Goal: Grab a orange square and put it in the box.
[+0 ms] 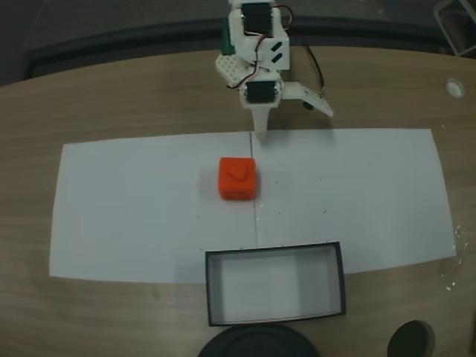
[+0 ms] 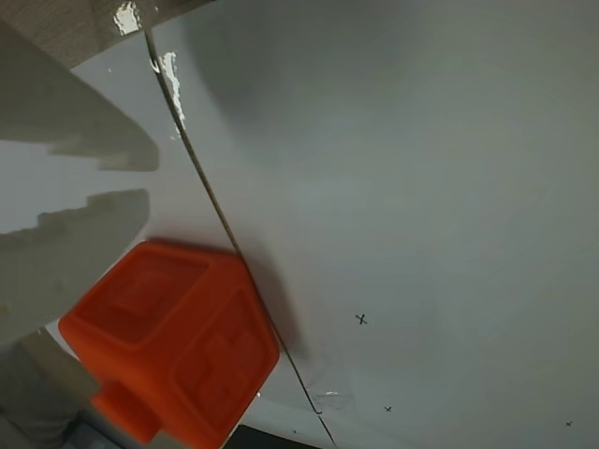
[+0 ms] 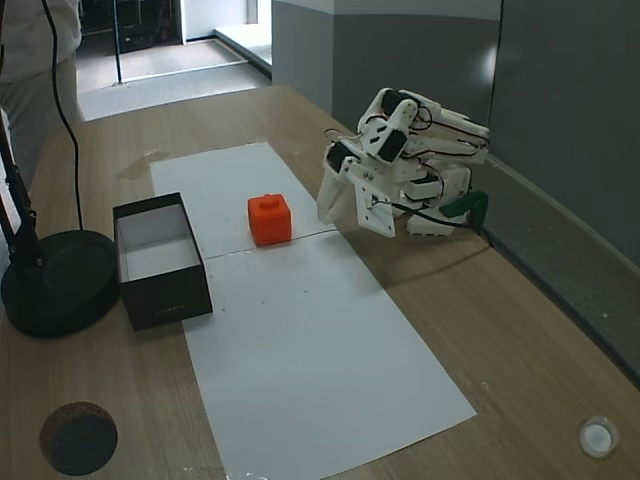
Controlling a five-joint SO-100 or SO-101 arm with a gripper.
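A fixed view from above: I am seeing the small bright orange-red cube [image 1: 238, 178] sitting on the white paper sheet [image 1: 134, 216] that is covering the wooden surface [image 1: 89, 104], just left of a thin dark line drawn down the sheet. The white two-finger pincer [image 1: 290, 119] is hovering at the sheet's far edge, its fingers spread, apart from the cube. The shallow black-walled box with a white inside [image 1: 275, 321] is lying nearer the camera, beside a round black disc [image 1: 256, 342].

Wrist view: I am looking at the cube [image 2: 173, 351] low on the left, resting on the sheet [image 2: 421, 187], with pale pincer fingers [image 2: 75, 229] lying to its upper left, not touching it.

Another fixed view: the cube [image 3: 270, 219] is resting between the box [image 3: 160, 262] and the spread pincer [image 3: 348, 205], which is holding nothing.
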